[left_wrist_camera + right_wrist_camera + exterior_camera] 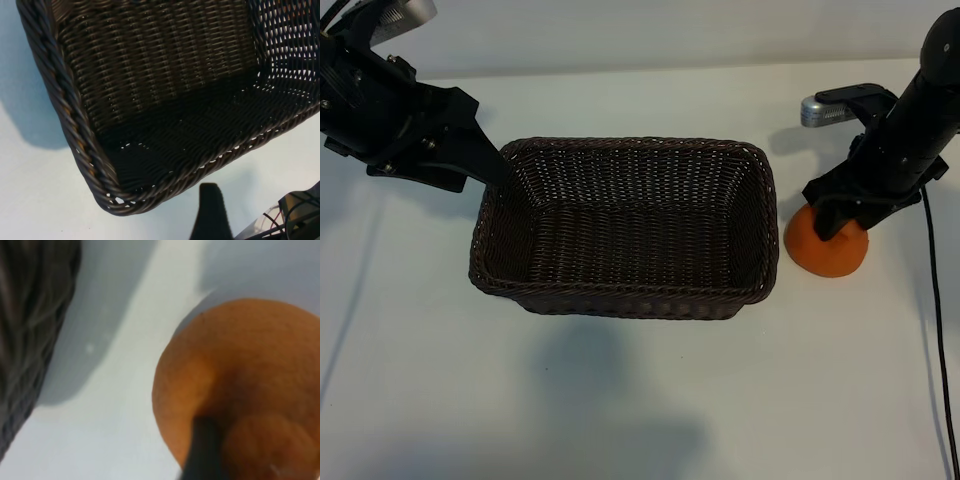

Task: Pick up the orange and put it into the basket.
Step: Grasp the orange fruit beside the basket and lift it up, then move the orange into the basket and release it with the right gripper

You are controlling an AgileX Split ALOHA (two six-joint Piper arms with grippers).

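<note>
Orange [828, 250] sits on the white desk [640, 400] just beside the basket's [620, 290] right short side, outside it, not lifted. Right claw [835, 222] points steeply down onto the orange's top, placed there for a top-down pick; in the right wrist view one dark finger [202, 450] lies against the fruit's skin, orange [240, 390] filling most of that view with the basket wall [30, 340] off to the side. The claw straddles the fruit, but whether it has actually clamped yet I cannot tell — the other finger is hidden. Left claw [485, 165] hangs at the basket's far left corner, angled down toward the rim, holding nothing; the left wrist view shows only one fingertip [210, 210] over bare desk next to the basket corner [115, 200], so I can't tell how wide it stands. Likely it's parked there or ready to steady the basket. Basket interior is bare — so the grasp is still being made, and lift and carry over the rim remain.
</note>
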